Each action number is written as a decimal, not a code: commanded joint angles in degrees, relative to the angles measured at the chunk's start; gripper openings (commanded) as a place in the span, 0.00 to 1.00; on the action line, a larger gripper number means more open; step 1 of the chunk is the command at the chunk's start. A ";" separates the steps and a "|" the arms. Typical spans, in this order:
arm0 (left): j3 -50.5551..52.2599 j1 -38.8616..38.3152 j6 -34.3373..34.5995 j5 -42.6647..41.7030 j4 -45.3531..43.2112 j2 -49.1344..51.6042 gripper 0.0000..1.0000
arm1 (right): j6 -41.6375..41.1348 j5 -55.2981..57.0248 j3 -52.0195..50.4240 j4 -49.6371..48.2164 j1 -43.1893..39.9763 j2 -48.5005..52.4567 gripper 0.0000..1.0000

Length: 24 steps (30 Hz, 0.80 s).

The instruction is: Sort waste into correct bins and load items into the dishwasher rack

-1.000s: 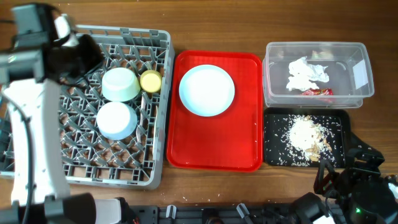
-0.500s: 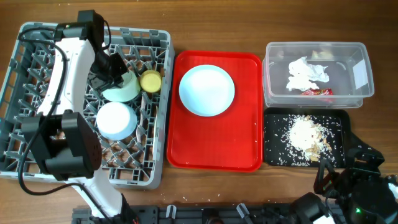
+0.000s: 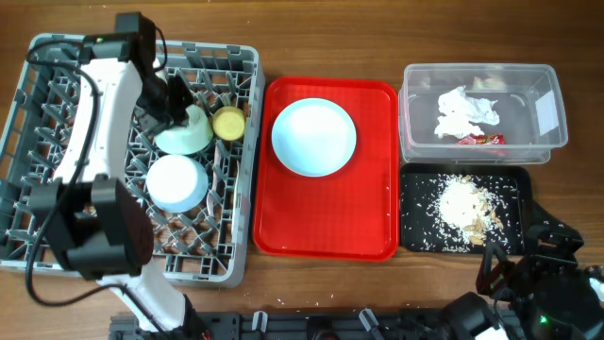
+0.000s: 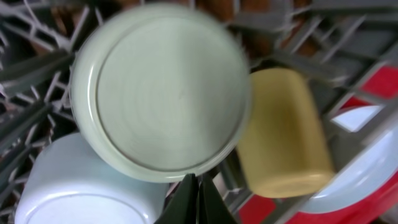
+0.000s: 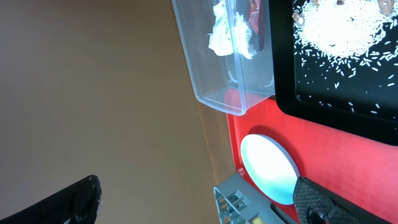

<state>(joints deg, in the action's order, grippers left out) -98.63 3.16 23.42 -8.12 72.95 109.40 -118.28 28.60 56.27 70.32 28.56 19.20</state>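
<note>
over the back of the dishwasher rack (image 3: 57, 57), the left gripper (image 4: 194, 200) is hovering just beside the pale green bowl (image 3: 186, 132), its fingertips pinched together on nothing (the wrist view is showing them meeting below the bowl's upturned base). the bowl is lying mouth-down among the pegs, with the small yellow cup (image 3: 228, 123) just beside it and the small light blue bowl (image 3: 176, 182) in front.

the waste is looking sorted: the crumpled napkin (image 3: 465, 111) and the red wrapper (image 3: 481, 140) are sitting in the clear tub (image 3: 549, 142), and the rice scraps (image 3: 462, 203) are in the black tray (image 3: 411, 238). the light blue plate (image 3: 314, 137) is lying alone on the red tray (image 3: 283, 236), apart from the rack, so loading seems to be the step in hand, and it looks nearly done.

the next move is probably calling for the left arm to stay at the pale green bowl, spread its fingers and close them there. the right gripper (image 5: 196, 199) is resting near the black tray with its fingers spread wide.
</note>
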 commanded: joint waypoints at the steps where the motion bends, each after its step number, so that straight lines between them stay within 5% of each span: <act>1: -1.49 0.09 4.52 8.85 -0.76 -4.70 0.04 | -0.39 0.76 -0.15 0.04 -0.04 -0.61 1.00; 11: 15.19 0.11 3.85 11.21 -10.64 -3.58 0.04 | -0.39 0.76 -0.15 0.04 -0.04 -0.61 1.00; 24: 6.73 -0.55 4.15 5.55 -4.07 -16.24 0.05 | -0.39 0.79 -0.15 0.04 -0.04 -0.61 1.00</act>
<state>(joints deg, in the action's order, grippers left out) -88.97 3.14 26.61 0.27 67.46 101.08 -118.28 28.58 56.25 70.32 28.56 19.20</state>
